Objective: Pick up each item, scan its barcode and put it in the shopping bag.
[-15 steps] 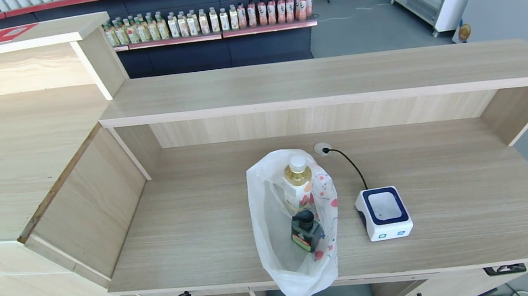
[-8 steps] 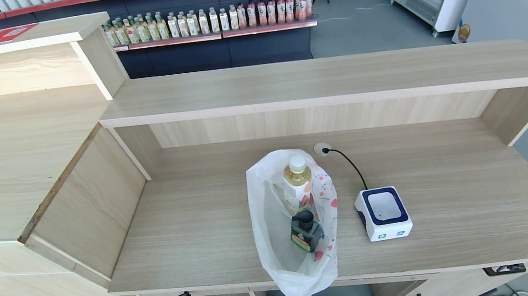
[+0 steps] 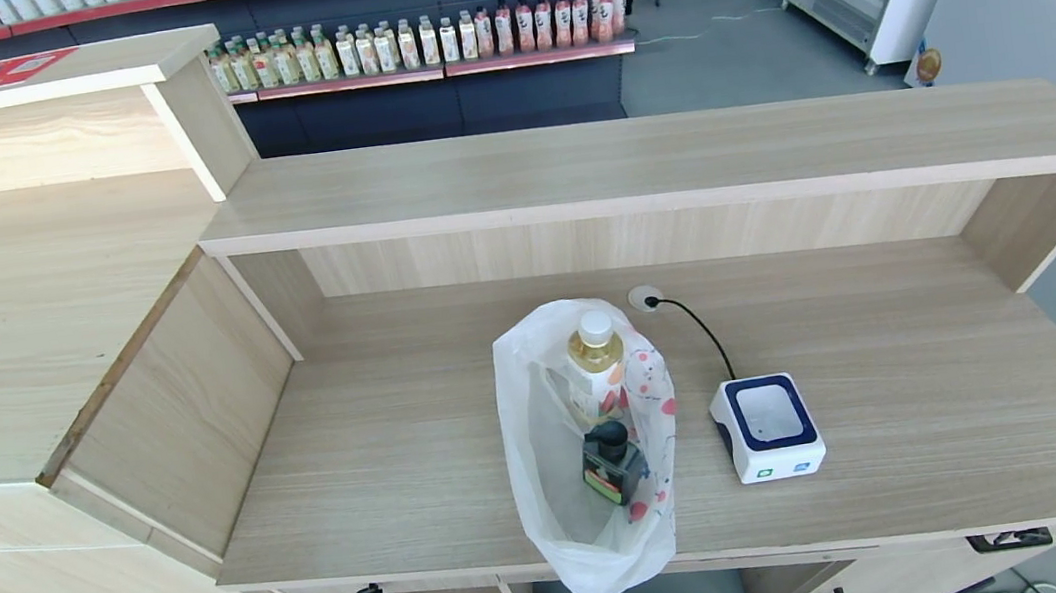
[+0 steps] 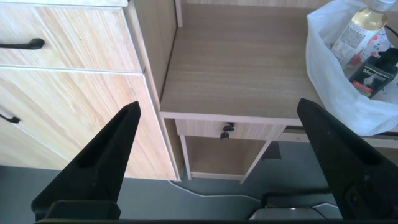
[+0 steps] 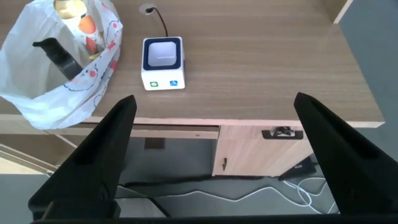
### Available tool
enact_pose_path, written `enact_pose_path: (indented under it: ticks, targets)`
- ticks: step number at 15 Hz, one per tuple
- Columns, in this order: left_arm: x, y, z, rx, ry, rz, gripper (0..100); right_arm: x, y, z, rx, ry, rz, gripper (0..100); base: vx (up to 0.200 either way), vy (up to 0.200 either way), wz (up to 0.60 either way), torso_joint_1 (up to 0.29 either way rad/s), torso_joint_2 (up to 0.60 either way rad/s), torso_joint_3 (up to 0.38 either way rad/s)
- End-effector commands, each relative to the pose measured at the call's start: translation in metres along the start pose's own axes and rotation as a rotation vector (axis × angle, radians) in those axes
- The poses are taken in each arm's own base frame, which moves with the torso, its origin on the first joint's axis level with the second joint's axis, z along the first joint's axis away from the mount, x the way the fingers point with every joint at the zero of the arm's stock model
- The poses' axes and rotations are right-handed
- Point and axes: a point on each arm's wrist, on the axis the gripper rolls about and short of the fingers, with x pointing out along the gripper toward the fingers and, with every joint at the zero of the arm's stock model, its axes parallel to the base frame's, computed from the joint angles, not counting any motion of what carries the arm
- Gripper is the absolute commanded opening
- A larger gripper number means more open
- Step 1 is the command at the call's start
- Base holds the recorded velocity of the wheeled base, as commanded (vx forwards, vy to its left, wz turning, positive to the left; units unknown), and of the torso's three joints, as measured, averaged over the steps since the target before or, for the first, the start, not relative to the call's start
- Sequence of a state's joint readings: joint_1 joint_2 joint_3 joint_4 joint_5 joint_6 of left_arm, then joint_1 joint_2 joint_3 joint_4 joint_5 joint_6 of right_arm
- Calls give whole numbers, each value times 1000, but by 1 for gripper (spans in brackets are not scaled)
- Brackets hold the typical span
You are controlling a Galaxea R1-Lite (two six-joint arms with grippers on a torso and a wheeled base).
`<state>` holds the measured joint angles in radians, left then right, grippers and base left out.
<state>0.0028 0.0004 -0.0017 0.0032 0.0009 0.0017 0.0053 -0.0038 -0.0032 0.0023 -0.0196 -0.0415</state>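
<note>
Counter (image 3: 386, 455) holds the shopping bag (image 4: 326, 93) ahead of the wide-spread, empty left gripper (image 4: 217, 104) and the scanner (image 5: 163, 62) ahead of the equally wide, empty right gripper (image 5: 214, 98), while bag folds half hide a pale bottle (image 3: 594, 354) and a small dark bottle (image 3: 614, 467), labels unreadable.

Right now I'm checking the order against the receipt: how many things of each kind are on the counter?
Bottles: 2 (tall bottle and dark bottle, both in the bag)
Bag: 1
Scanner: 1
Total: 4
</note>
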Motion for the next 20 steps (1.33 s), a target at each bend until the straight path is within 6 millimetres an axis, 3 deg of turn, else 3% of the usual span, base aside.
enact_pose_path:
  ticks: [1, 5, 20]
  targets:
    - [0, 0, 0, 0, 0, -1, 100, 0, 0, 0, 0, 5, 1, 100, 0, 0, 0, 0, 0, 0]
    - [0, 0, 0, -5, 0, -1, 100, 0, 0, 0, 2, 5, 1, 100, 0, 0, 0, 0, 0, 0]
    - [0, 0, 0, 12, 0, 1, 100, 0, 0, 0, 0, 3, 1, 100, 0, -200, 0, 3, 3, 2]
